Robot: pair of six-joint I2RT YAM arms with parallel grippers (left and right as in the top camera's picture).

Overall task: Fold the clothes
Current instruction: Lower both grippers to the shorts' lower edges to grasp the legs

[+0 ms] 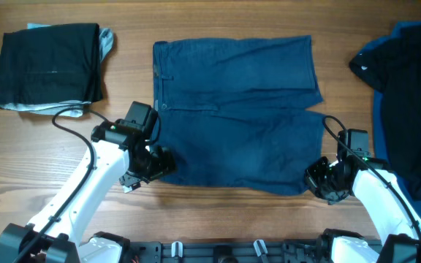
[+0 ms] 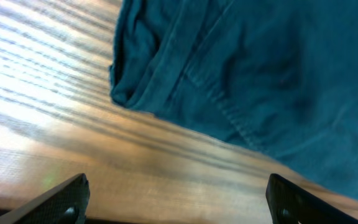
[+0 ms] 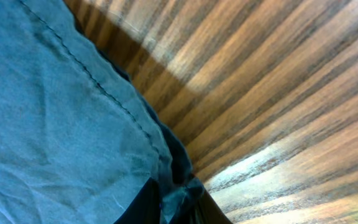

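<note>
Here, my right claw [image 3: 176,202] pinches the hem corner of the flat navy-blue denim-like shorts [image 1: 236,109]; my left claw [image 2: 178,198] hovers spread beside their waistband, above the wooden table [image 2: 55,93].

At the right edge of the wooden table [image 1: 218,212], the heap of dark blue and black cloth [image 1: 415,88] runs off the overhead picture, so its shape cannot be told. A grey cloth [image 1: 106,40] shows only where it sticks out from under the folded black garment [image 1: 48,64] at the far left corner. The right gripper [image 3: 176,205] is cut off by its wrist picture's lower edge: dark finger stubs pinch a bunched hem of the navy-blue denim-like shorts [image 3: 55,112]. The left gripper [image 2: 179,199] shows only two tips, wide apart, and the wood there is blurred.
</note>
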